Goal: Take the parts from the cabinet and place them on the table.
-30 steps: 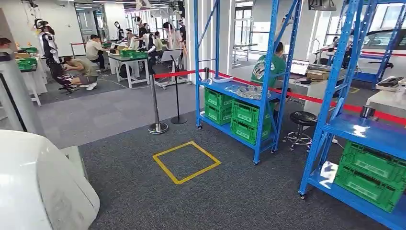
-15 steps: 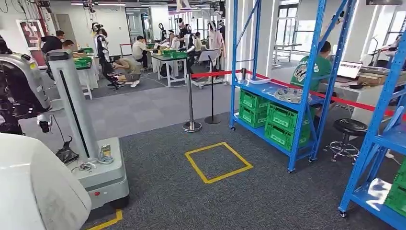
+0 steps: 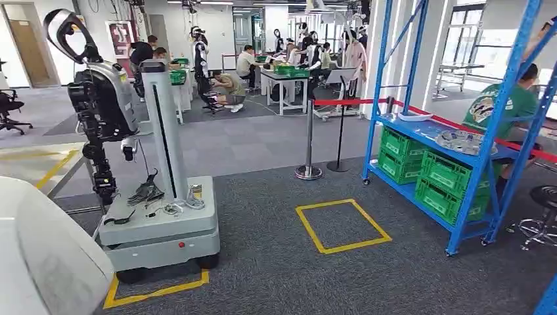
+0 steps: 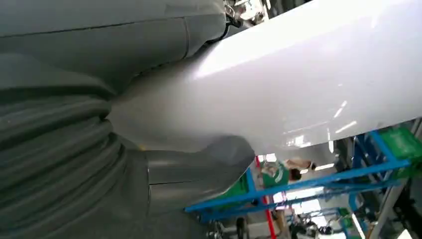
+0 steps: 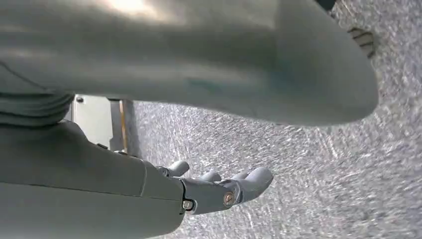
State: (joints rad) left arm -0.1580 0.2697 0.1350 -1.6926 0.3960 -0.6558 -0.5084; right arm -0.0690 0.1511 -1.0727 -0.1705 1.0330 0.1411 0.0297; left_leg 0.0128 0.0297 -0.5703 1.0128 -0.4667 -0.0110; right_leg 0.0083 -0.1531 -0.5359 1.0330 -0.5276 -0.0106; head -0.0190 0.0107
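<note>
Grey carpet runs across a busy workshop. Toward the right stands the blue cabinet, with silvery parts lying on its upper shelf above green crates. A yellow floor square lies in front of it, and a wheeled robot base stands near left. The right hand hangs over the carpet, fingers loosely extended, holding nothing. The left hand presses against a large white part; its fingers' pose I cannot tell. By my judgement, most of the carrying remains.
</note>
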